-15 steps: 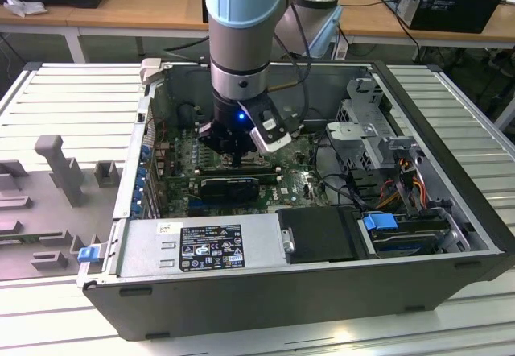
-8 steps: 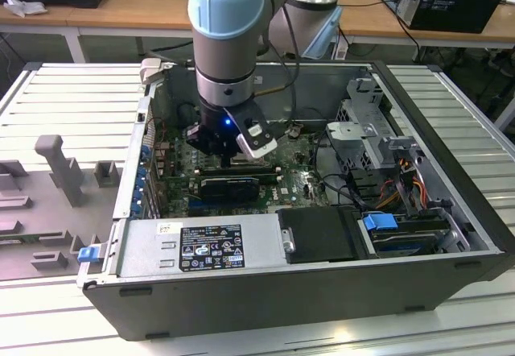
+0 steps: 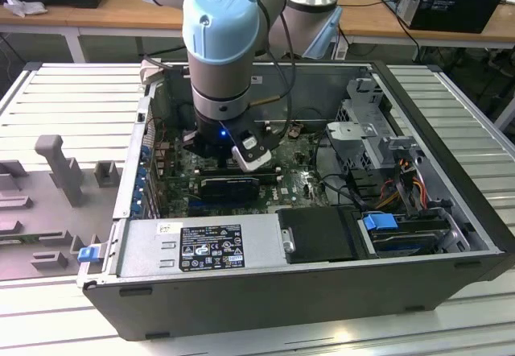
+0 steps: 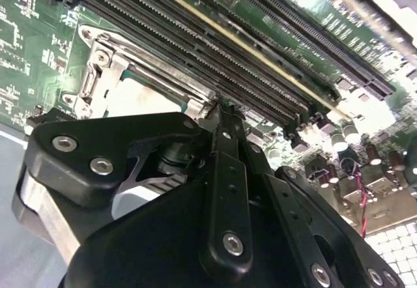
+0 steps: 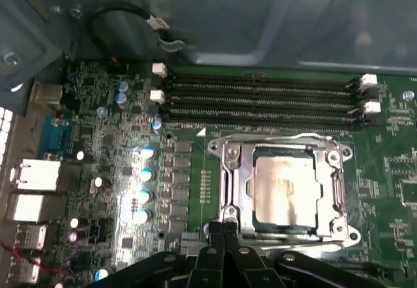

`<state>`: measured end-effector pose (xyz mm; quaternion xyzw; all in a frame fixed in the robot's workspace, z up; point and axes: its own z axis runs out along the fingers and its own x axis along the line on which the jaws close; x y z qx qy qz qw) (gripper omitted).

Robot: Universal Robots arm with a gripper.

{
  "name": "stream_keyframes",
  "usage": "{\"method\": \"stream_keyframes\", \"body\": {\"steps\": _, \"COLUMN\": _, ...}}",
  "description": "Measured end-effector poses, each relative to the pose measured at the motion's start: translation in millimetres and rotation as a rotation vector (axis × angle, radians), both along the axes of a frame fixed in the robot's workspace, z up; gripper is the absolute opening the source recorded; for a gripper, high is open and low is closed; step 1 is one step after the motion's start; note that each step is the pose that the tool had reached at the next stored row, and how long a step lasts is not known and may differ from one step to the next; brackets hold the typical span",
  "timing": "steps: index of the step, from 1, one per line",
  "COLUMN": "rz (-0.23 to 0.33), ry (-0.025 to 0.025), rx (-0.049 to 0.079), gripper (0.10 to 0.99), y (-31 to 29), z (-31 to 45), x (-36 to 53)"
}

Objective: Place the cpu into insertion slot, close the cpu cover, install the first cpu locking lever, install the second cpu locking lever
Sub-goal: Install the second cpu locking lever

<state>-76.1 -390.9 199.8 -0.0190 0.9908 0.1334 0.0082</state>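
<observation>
In the first wrist view the insertion slot (image 5: 219, 147) lies on the green motherboard below the long memory slots (image 5: 260, 96). The cpu (image 5: 285, 187) sits in it, its pale silver face showing through the window of the cpu cover (image 5: 238, 177), which lies flat over it. A thin wire lever (image 5: 287, 136) runs along one edge of the cover. My gripper (image 5: 220, 224) is shut, its black fingertips together at the socket's edge with nothing visible between them. The second wrist view shows the gripper (image 4: 225, 109) at the corner of the slot (image 4: 98, 60), with the cpu (image 4: 140, 96) partly hidden behind it.
In the exterior view the arm's wrist (image 3: 225, 66) reaches down into the open computer case (image 3: 451, 130). A black card (image 3: 229, 187) and the power supply (image 3: 201, 247) lie close by. Capacitors (image 5: 144, 174) and rear ports (image 5: 32, 174) flank the socket.
</observation>
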Motion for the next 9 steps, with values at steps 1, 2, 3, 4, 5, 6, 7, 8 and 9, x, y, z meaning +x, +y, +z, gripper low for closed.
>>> {"method": "stream_keyframes", "body": {"steps": 1, "rz": 0.0, "ry": 0.0001, "rx": 0.009, "gripper": 0.106, "y": 0.0, "z": -1.1, "x": -0.2}}
{"method": "stream_keyframes", "body": {"steps": 2, "rz": 0.0, "ry": 0.0001, "rx": 0.014, "gripper": 0.106, "y": 0.0, "z": -1.8, "x": -0.4}}
{"method": "stream_keyframes", "body": {"steps": 3, "rz": 0.0, "ry": 0.0, "rx": 0.017, "gripper": 0.106, "y": 0.1, "z": -2.3, "x": -0.7}}
{"method": "stream_keyframes", "body": {"steps": 4, "rz": 0.0, "ry": -0.0001, "rx": 0.019, "gripper": 0.106, "y": 0.1, "z": -2.4, "x": -1.2}}
{"method": "stream_keyframes", "body": {"steps": 5, "rz": 0.0, "ry": 0.0001, "rx": 0.02, "gripper": 0.106, "y": 0.0, "z": -2.3, "x": -1.8}}
{"method": "stream_keyframes", "body": {"steps": 6, "rz": 0.0, "ry": 0.0001, "rx": 0.02, "gripper": 0.106, "y": 0.0, "z": -2.3, "x": -1.9}}
{"method": "stream_keyframes", "body": {"steps": 7, "rz": 0.0, "ry": 0.0002, "rx": 0.02, "gripper": 0.106, "y": 0.0, "z": -2.3, "x": -2.0}}
{"method": "stream_keyframes", "body": {"steps": 8, "rz": 0.0, "ry": 0.0001, "rx": 0.02, "gripper": 0.106, "y": 0.0, "z": -2.1, "x": -2.4}}
{"method": "stream_keyframes", "body": {"steps": 9, "rz": 0.0, "ry": 0.0004, "rx": 0.02, "gripper": 0.106, "y": -0.2, "z": -0.7, "x": -2.7}}
